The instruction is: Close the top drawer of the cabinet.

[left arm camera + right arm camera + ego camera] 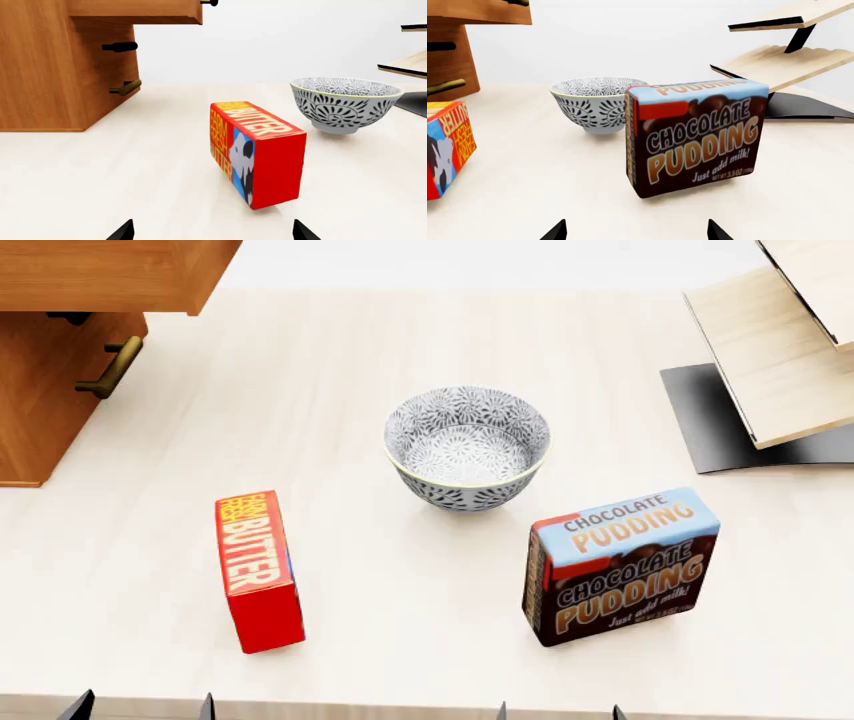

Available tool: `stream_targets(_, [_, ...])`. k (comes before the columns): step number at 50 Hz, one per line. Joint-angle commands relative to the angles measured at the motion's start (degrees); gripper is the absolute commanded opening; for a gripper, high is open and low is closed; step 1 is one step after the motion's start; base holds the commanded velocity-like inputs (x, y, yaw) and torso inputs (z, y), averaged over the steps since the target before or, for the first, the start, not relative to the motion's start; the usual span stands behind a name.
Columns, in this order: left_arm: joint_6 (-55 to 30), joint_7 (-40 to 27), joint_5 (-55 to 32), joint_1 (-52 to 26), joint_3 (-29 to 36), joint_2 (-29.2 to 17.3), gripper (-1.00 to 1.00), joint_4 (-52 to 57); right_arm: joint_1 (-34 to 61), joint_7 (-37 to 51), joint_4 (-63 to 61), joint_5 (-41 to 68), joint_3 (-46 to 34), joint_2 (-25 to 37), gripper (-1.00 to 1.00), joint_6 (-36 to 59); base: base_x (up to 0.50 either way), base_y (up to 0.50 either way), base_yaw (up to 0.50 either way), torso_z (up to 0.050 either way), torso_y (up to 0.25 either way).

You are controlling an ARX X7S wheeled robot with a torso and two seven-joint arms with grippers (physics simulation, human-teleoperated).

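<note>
The top drawer [114, 275] of the orange-brown cabinet [40, 400] stands pulled out at the far left, overhanging the table; it also shows in the left wrist view [140, 11] with its handle end [210, 3]. A lower drawer's brass handle [114, 368] sits below it. My left gripper [140, 707] is open and empty at the near table edge, far from the cabinet; in its wrist view [212, 232] the tips stand wide apart. My right gripper [558, 712] is open and empty too, as its wrist view [635, 231] shows.
A red butter box [259, 570] stands ahead of the left gripper, a chocolate pudding box [621, 565] ahead of the right. A patterned bowl [467, 448] sits mid-table. Pale wood panels on a black base [774, 360] stand at the far right.
</note>
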Motion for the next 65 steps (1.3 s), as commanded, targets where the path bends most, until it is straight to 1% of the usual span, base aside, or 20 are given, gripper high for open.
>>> stream_targets(1, [0.4, -2.6, -2.3, -0.2, 2.6, -2.3, 1.0, -0.5, 0.2, 0.6, 0.4, 0.5, -0.6, 0.5, 1.0, -0.2, 0.0, 0.0, 0.0, 0.0, 0.0])
stream_targets(19, [0.0, -4.2, -4.4, 0.2, 4.4, -4.0, 1.0, 1.3, 0.1, 5.1, -0.5, 2.1, -3.7, 3.4, 1.0, 0.8, 0.0, 0.0, 0.0, 0.0, 0.0])
stream_targets(25, [1.5, -5.4, -1.7, 0.8, 6.0, -5.1, 1.0, 3.5, -0.1, 5.8, -1.6, 2.4, -4.4, 3.9, 1.0, 1.1, 0.0, 0.0, 0.0, 0.0, 0.0])
stream_targets(28, [0.2, -6.1, -1.2, 1.3, 6.1, -5.6, 1.0, 7.3, -0.2, 6.6, -5.2, 2.2, -4.5, 4.2, 1.0, 2.6, 0.0, 0.0, 0.0, 0.0, 0.0])
stream_targets(31, [-1.7, -6.4, -1.9, 1.7, 6.0, -5.9, 1.0, 11.4, -0.7, 7.2, -11.3, 2.2, -4.6, 4.7, 1.0, 5.6, 0.0, 0.0, 0.0, 0.0, 0.0])
stream_targets(35, [-4.7, -6.9, -0.4, 2.2, 6.9, -6.9, 1.0, 18.8, -1.1, 7.5, -21.4, 1.5, -5.9, 5.3, 1.0, 10.7, 0.0, 0.0, 0.0, 0.0, 0.0])
stream_targets(36, [-5.8, -6.8, 0.2, 2.2, 7.3, -7.2, 1.0, 21.4, -1.1, 7.5, -21.4, 1.5, -5.9, 5.3, 1.0, 10.7, 0.0, 0.0, 0.0, 0.0, 0.0])
stream_targets(37, [-7.0, -6.9, 0.1, 2.3, 7.4, -7.3, 1.0, 23.8, -0.2, 7.6, -27.0, 1.6, -6.1, 5.4, 1.0, 13.9, 0.0, 0.0, 0.0, 0.0, 0.0])
stream_targets(40, [-10.0, -6.9, 0.5, 2.3, 7.7, -7.9, 1.0, 29.0, 0.4, 7.9, -33.2, 2.1, -6.0, 5.7, 1.0, 17.8, 0.0, 0.0, 0.0, 0.0, 0.0])
stream_targets(46, [-17.0, -7.0, 0.4, 0.1, 7.6, -8.5, 1.0, 39.4, 1.5, 8.6, -40.6, 3.1, -5.3, 6.4, 1.0, 23.0, 0.0, 0.0, 0.0, 0.0, 0.0])
stream_targets(50, [-18.3, -7.1, 0.4, -0.1, 7.9, -8.9, 1.0, 41.4, 1.7, 9.0, -41.8, 3.4, -5.3, 6.8, 1.0, 23.5, 0.0, 0.0, 0.0, 0.0, 0.0])
stream_targets(52, [-18.6, -7.0, -1.6, 0.1, 7.1, -8.4, 1.0, 42.2, 1.8, 9.5, -42.7, 3.8, -4.9, 6.6, 1.0, 23.3, 0.0, 0.0, 0.0, 0.0, 0.0])
stream_targets(63, [-19.5, -7.7, -1.0, -0.4, 8.0, -9.2, 1.0, 43.2, 2.5, 10.7, -43.7, 3.1, -5.9, 7.6, 1.0, 24.7, 0.0, 0.0, 0.0, 0.0, 0.0])
stream_targets(65, [-19.7, -7.8, -1.0, -0.6, 8.1, -9.3, 1.0, 43.3, 3.1, 10.7, -44.1, 3.6, -6.1, 7.6, 1.0, 26.3, 0.0, 0.0, 0.0, 0.0, 0.0])
